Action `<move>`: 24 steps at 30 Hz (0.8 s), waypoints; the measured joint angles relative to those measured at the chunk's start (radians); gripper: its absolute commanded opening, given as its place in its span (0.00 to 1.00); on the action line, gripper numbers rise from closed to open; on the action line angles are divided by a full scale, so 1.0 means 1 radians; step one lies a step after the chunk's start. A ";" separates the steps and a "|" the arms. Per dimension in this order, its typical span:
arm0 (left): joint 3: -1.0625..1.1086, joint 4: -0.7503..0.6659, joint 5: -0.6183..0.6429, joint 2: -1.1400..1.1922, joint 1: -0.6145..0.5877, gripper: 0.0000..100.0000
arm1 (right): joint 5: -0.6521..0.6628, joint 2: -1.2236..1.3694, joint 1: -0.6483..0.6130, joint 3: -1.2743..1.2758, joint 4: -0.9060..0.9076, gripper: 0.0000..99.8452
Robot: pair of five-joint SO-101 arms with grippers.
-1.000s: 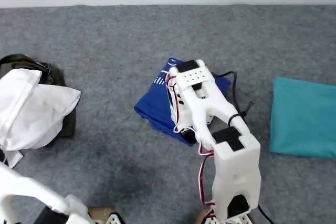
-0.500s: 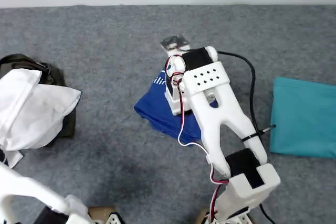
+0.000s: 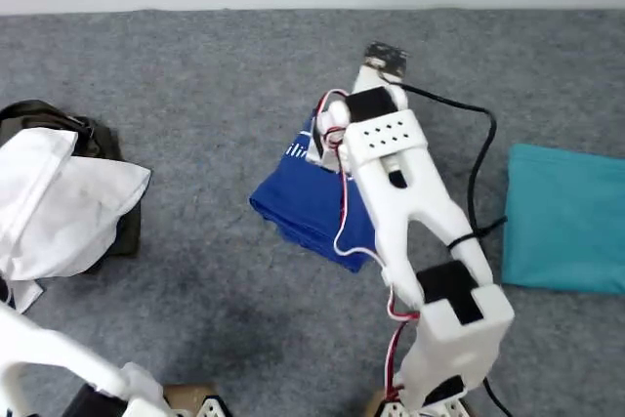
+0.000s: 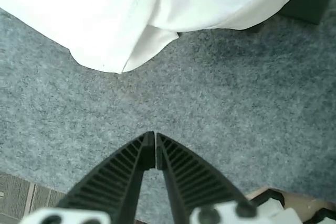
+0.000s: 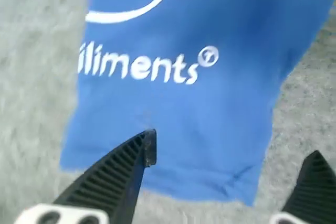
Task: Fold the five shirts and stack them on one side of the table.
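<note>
Starting with the blue shirt (image 3: 298, 202), we find it folded into a compact packet near the middle of the desk (image 3: 195, 75). The right tool (image 5: 231, 153) hangs just above it, spread wide and gripping nothing. We judge the next move to be a pinch on this packet to carry it to a stack, and that is where trouble lies. If the tool bites only the top layer, the fold may open as it lifts. If it takes hold near a loose edge, the shirt may dangle and land crooked. The teal shirt (image 3: 562, 222) lies folded well apart on the right side, a likely base for the stack. A careless drop there could shove it askew or leave the blue one hanging over its edge. Further out on the left, the white shirt (image 3: 59, 202) sits in a loose heap on top of a dark shirt (image 3: 107, 144). The left tool (image 4: 156, 142) hovers over bare desk just beside the white hem, pressed shut and empty. We think that pulling the white shirt could drag the dark one along with it.
</note>
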 measured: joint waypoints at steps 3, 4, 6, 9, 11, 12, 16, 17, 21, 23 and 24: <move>-0.018 0.000 0.000 0.000 0.000 0.02 | -0.017 0.058 0.035 0.000 -0.044 0.41; -0.025 0.000 0.000 0.000 0.000 0.02 | -0.020 0.083 0.046 0.000 -0.064 0.41; -0.031 0.000 0.000 0.000 0.000 0.02 | -0.023 0.127 0.063 0.000 -0.097 0.41; -0.035 0.000 0.000 0.000 0.000 0.02 | -0.023 0.196 0.071 0.000 -0.143 0.41; -0.035 0.000 -0.002 0.000 0.000 0.02 | -0.023 0.252 0.069 0.000 -0.172 0.40; -0.035 0.000 -0.002 0.000 0.000 0.02 | -0.023 0.278 0.068 0.000 -0.186 0.40; -0.035 0.002 -0.002 0.000 0.000 0.02 | -0.023 0.334 0.068 -0.011 -0.212 0.23; -0.035 0.008 -0.002 0.000 0.000 0.02 | -0.023 0.338 0.066 -0.014 -0.212 0.16; -0.035 0.017 -0.003 0.000 0.000 0.02 | -0.023 0.358 0.074 -0.023 -0.210 0.02; -0.035 0.018 -0.005 0.000 0.000 0.02 | -0.023 0.358 0.086 -0.021 -0.209 0.05; -0.035 0.018 -0.005 0.000 0.000 0.02 | -0.023 0.358 0.091 -0.021 -0.198 0.03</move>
